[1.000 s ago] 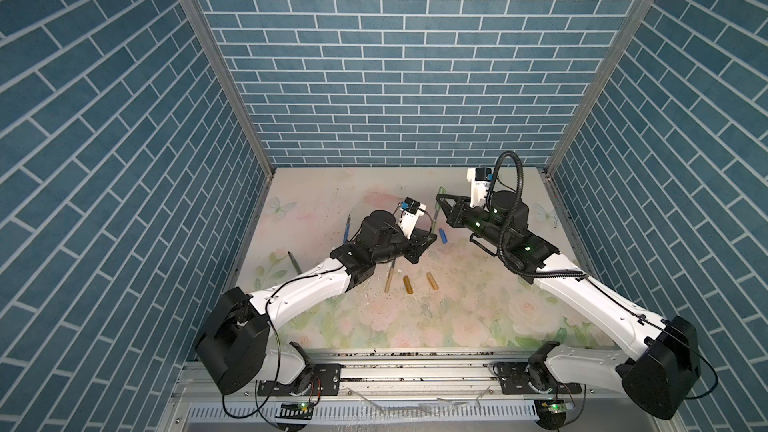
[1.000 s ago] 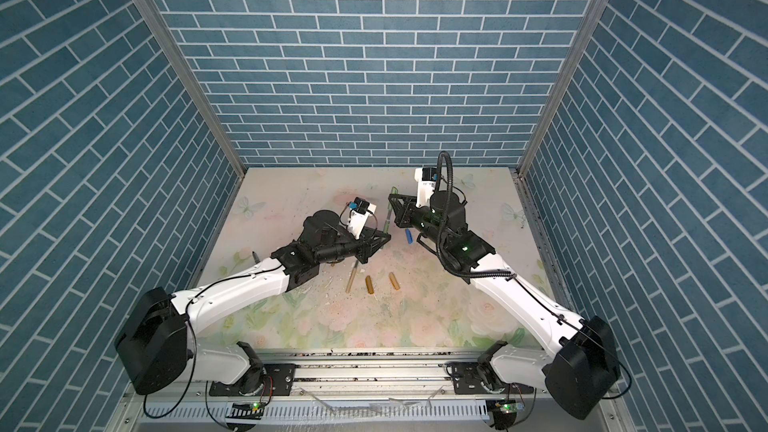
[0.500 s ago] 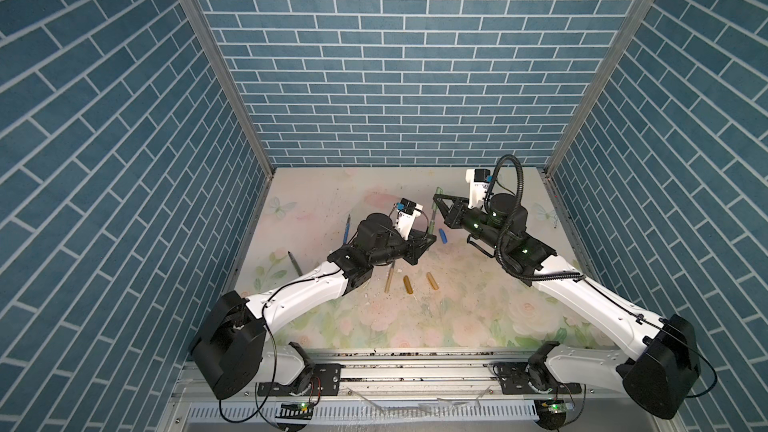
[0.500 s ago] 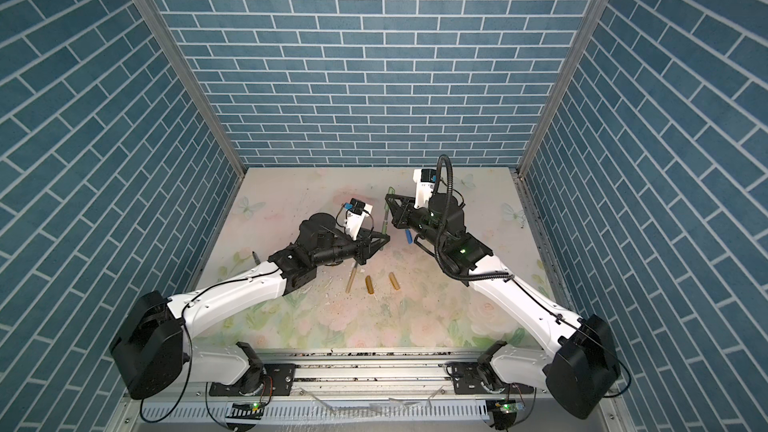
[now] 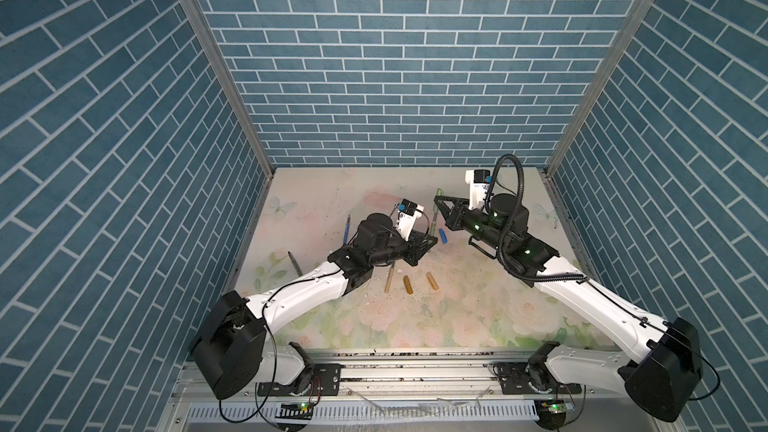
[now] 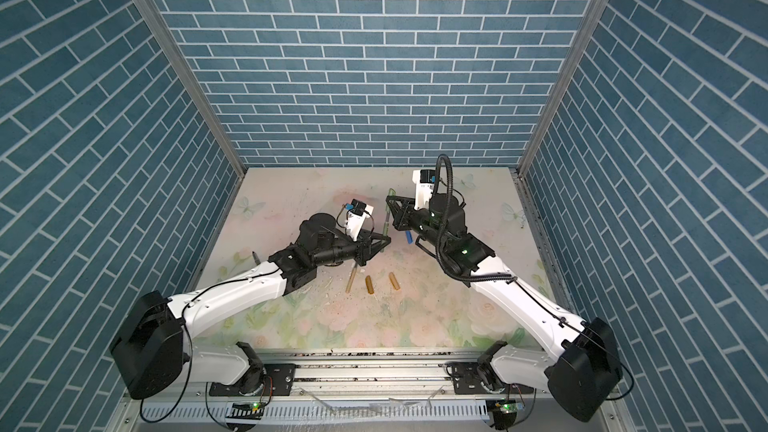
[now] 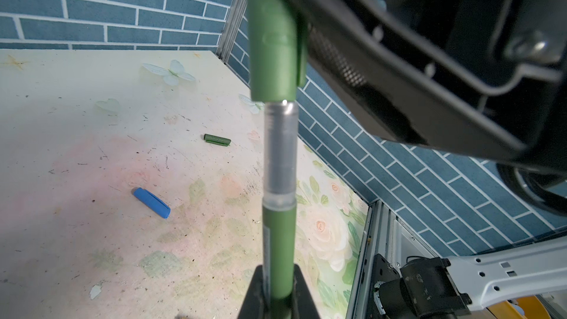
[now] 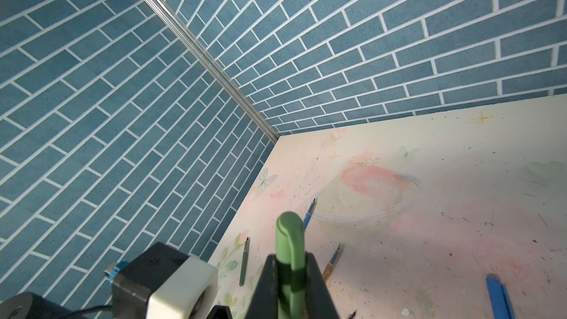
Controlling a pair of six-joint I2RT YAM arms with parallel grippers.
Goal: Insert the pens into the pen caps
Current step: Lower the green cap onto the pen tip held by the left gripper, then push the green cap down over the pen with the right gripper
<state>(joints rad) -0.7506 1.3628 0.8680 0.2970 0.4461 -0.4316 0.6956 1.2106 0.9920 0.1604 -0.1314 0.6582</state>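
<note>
My left gripper (image 7: 277,296) (image 5: 434,239) is shut on the barrel of a green pen (image 7: 279,240) (image 5: 433,228) (image 6: 385,228). The pen's tip sits inside a green pen cap (image 7: 271,41) (image 8: 290,240) (image 5: 439,193), and my right gripper (image 8: 291,274) (image 5: 436,199) is shut on that cap. A grey grip section (image 7: 280,148) shows between cap and barrel. On the table lie a blue pen (image 5: 346,230), a dark green pen (image 5: 294,263), a golden-brown pen (image 5: 390,280), two amber caps (image 5: 409,284) (image 5: 432,281), a blue cap (image 5: 444,236) (image 7: 152,202) and a green cap (image 7: 217,140).
Blue brick walls close the flowered table (image 5: 415,326) on three sides. A clear shallow dish (image 8: 352,217) rests near the back left, close to the blue pen. Both arms meet above the table's middle, over the loose caps.
The left arm has stayed about where it was. Both grippers stay shut, with pen and cap joined between them.
</note>
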